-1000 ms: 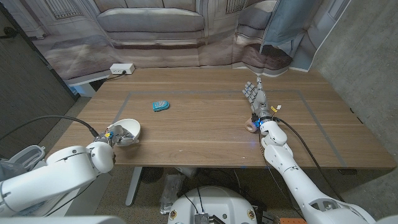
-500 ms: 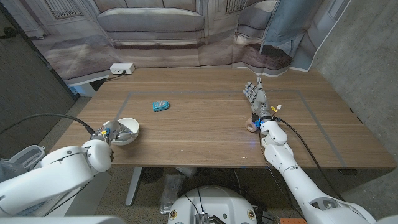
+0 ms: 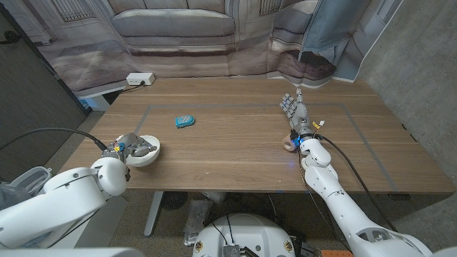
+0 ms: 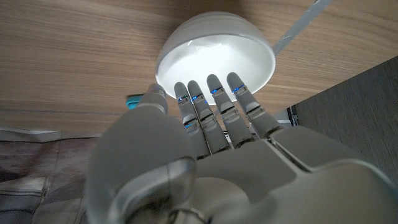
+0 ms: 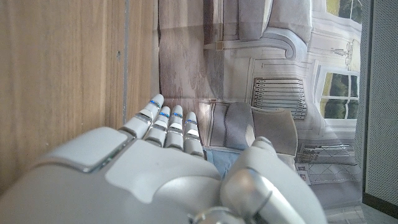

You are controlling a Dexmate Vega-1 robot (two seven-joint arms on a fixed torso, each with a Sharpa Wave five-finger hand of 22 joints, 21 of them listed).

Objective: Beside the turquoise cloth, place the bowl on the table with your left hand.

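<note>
We see our left hand (image 3: 136, 148) near the left edge of the tabletop (image 3: 243, 143). It is over the white bowl (image 3: 148, 152). In the left wrist view, our fingers (image 4: 214, 99) reach over the rim and into the bowl (image 4: 214, 59), and the thumb sits by the rim on the outside. From the head view, the bowl is right by the tabletop's near left edge. We cannot tell if it touches the wood or hangs just above it.

The turquoise cloth (image 3: 184, 121) lies farther back on the tabletop, apart from the bowl. It is small and bunched up.

Our right hand (image 3: 293, 107) is on the other side of the tabletop, well apart from the bowl and the cloth. It holds nothing. Its fingers (image 5: 163, 124) are straight and side by side, pointing toward the far edge.

A white box (image 3: 140, 79) sits at the far left corner. Behind the tabletop hangs a sheet (image 3: 178, 36) with a picture of a sofa on it.
</note>
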